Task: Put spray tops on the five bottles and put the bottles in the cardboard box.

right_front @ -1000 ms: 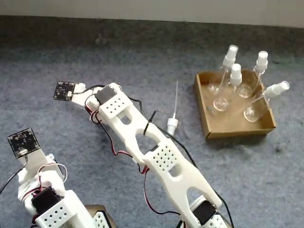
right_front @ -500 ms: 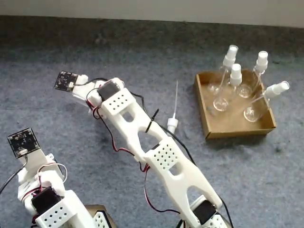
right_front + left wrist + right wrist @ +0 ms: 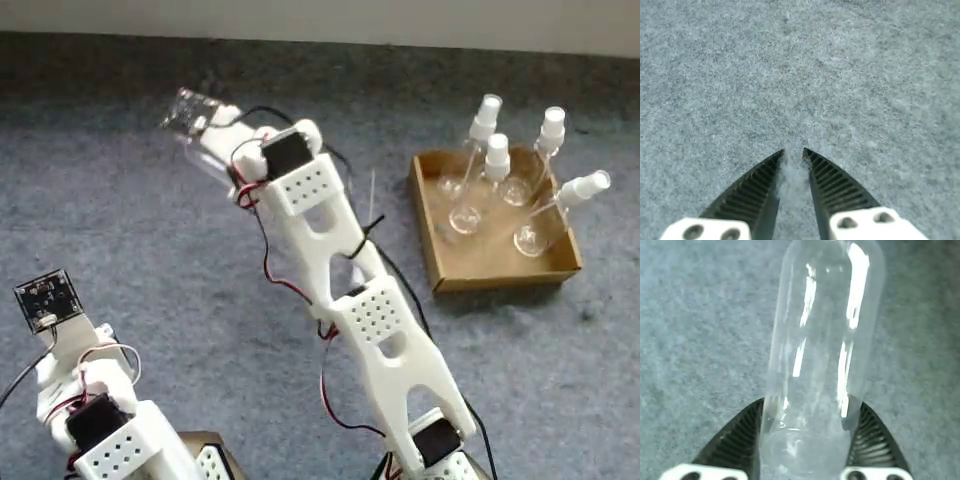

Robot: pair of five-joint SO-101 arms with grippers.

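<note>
My right gripper is shut on a clear bottle without a top, its jaws clamped around the lower end. In the high view that bottle is held above the carpet at the far left-centre, at the end of the long white right arm. A loose spray top's thin tube pokes out beside the arm; its head is hidden behind the arm. The cardboard box at the right holds several bottles with white spray tops. My left gripper hovers over bare carpet, fingers nearly together, holding nothing.
Grey carpet covers the table. The left arm sits at the near left corner with its camera board raised. Red and black cables run along the right arm.
The right arm has swung up and to the right with the bottle, from the left-centre toward the far middle. It now covers the spray top's head. The left arm has not moved.
</note>
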